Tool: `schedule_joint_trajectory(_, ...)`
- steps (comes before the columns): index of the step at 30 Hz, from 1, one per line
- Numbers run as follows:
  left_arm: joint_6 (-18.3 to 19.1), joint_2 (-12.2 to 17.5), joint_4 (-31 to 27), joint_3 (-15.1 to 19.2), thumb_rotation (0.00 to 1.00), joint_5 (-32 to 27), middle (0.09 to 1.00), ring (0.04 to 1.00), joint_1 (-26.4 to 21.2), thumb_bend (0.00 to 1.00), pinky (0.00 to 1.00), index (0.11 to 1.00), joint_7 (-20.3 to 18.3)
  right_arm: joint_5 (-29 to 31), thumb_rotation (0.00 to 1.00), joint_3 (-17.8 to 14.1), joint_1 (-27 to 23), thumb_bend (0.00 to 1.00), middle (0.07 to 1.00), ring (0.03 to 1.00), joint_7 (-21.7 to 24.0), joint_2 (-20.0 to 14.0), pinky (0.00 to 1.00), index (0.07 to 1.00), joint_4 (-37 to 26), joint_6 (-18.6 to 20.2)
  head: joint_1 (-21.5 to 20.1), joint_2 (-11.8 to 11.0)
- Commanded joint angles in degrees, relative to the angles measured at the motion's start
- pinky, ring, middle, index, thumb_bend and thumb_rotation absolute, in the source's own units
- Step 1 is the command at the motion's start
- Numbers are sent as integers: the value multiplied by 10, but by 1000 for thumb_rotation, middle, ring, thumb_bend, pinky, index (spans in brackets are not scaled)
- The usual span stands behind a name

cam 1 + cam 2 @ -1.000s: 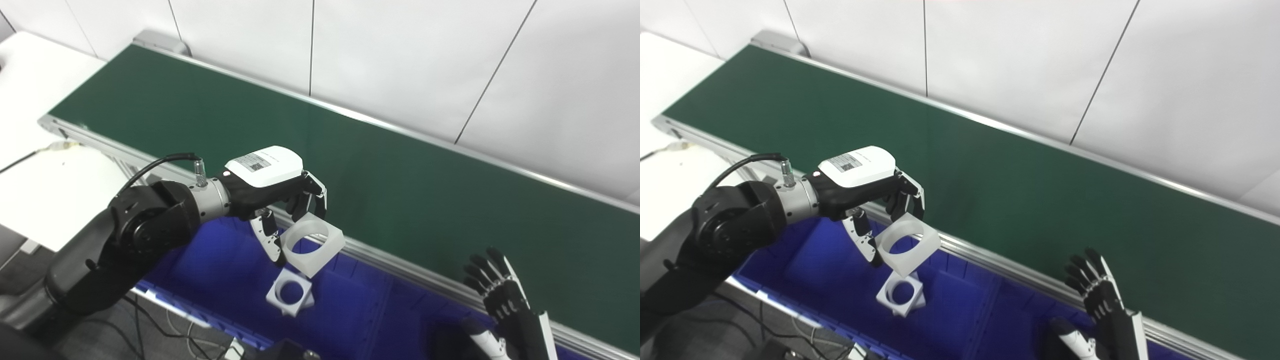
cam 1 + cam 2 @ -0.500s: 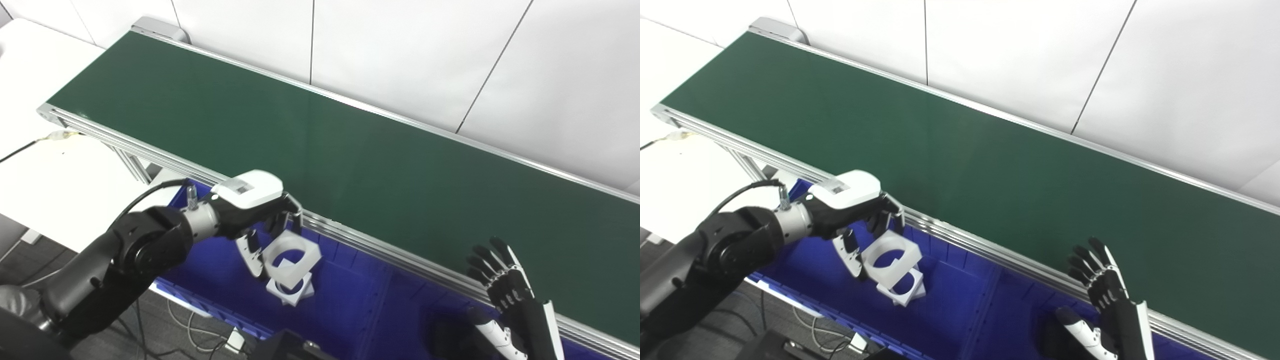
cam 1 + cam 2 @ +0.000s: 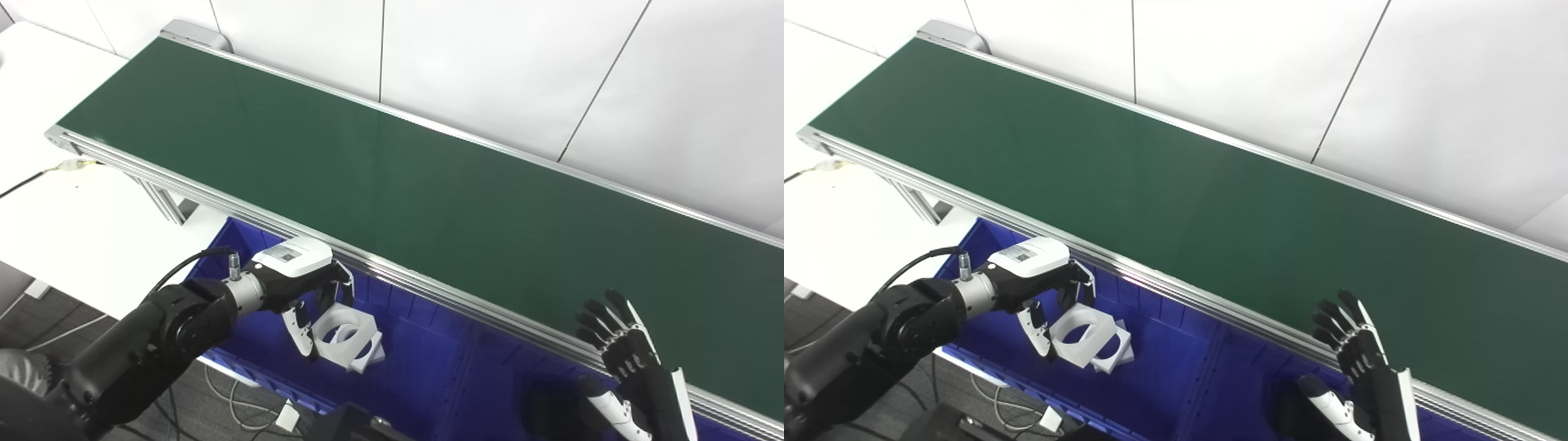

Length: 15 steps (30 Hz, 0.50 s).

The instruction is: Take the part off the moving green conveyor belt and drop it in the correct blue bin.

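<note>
The left robot hand (image 3: 309, 288) is down inside the blue bin (image 3: 422, 373) below the green belt (image 3: 380, 177), fingers around a white square part (image 3: 1077, 335) that sits on another white part (image 3: 1115, 355), while the right robot hand (image 3: 1356, 361) waits with fingers spread wide.

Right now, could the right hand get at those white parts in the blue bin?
Probably not easily. The right hand hovers open far along the belt, while the parts lie in the bin at the left hand, which crowds them.
</note>
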Motion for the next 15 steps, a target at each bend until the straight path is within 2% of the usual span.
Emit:
schedule_joint_trajectory(1, -9, 2, 3, -1, 0, 11, 467, 501, -5, 523, 573, 501, 22, 5, 520, -2, -3, 812, 852, 822, 6, -1, 769, 929, -19, -4, -1, 0)
schedule_joint_trajectory(15, -12, 3, 45, -16, 0, 40, 466, 500, -21, 523, 564, 501, 52, -2, 508, 3, 0, 810, 854, 824, 3, 7, 765, 933, -25, 3, -7, -2)
